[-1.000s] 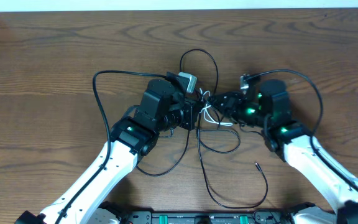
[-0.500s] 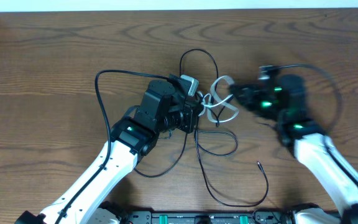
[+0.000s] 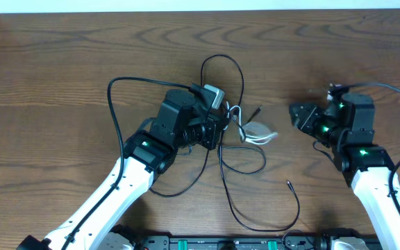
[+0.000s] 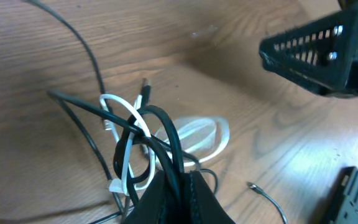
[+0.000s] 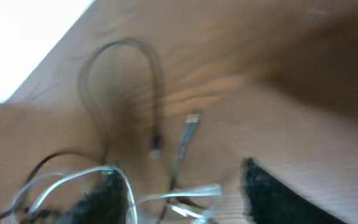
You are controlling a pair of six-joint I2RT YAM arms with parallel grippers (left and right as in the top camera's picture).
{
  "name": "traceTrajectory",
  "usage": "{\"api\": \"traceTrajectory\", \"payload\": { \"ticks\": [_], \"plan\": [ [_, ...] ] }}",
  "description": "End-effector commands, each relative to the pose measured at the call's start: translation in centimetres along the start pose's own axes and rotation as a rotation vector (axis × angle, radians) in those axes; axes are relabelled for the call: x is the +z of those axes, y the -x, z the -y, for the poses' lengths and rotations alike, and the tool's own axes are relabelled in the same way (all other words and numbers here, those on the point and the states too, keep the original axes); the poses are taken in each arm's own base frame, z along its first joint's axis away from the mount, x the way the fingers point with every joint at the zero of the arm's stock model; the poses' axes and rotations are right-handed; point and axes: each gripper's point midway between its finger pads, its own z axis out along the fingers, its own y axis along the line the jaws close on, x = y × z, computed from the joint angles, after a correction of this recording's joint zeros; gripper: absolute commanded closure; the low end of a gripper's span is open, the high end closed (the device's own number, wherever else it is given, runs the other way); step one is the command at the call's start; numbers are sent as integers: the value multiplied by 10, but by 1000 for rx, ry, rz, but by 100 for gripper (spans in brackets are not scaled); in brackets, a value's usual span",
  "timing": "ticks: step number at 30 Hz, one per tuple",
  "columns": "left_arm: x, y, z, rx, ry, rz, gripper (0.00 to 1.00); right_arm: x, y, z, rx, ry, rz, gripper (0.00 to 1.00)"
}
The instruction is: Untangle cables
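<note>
A: The left claw (image 4: 174,179) is clenching on the black cables (image 4: 165,129) right where they are crossing the white cord (image 3: 258,130), near the middle of the surface (image 3: 61,62).

B: And the right claw (image 3: 301,115)?

A: It is hanging released and empty, well apart from the bundle, off to its right.

B: How far along is the untangling looking?

A: Early to middling, by judgement. The white cord is lying partly fanned out to the right of the knot. In the left wrist view, though, it is looping around the black strands at the pinch. One black loop is reaching toward the far edge. Another is trailing toward the robot and ending in a free plug end (image 3: 287,183).

B: What is remaining?

A: Freeing the white cord from the crossing, then laying each cable apart on the surface.
</note>
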Motion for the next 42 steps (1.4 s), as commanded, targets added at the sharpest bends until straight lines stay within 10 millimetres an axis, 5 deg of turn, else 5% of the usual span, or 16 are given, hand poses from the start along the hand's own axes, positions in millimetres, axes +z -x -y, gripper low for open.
{"api": "traceTrajectory", "payload": {
  "ticks": [1, 4, 7, 12, 19, 30, 42],
  "plan": [
    [-7, 11, 17, 43, -74, 25, 92, -11, -21, -56, -243, 327, -107, 25],
    [-8, 12, 19, -12, -82, 27, 92, -22, -29, -79, -309, 476, -141, 28],
    [-8, 20, 21, -149, -96, 52, 93, -25, -40, -80, -223, 495, -209, 44],
    [-9, 30, 21, -339, -104, 83, 92, -39, -74, -106, -251, 644, -349, 48],
    [-9, 31, 18, -490, -92, 88, 92, -29, -99, -116, -377, 619, -368, 56],
    [-9, 30, 19, -666, -107, 75, 92, 12, -95, -91, -425, 367, -292, 68],
    [-9, 30, 20, -700, -111, 71, 92, 17, -97, -111, -380, 417, -283, 68]
  ]
}}
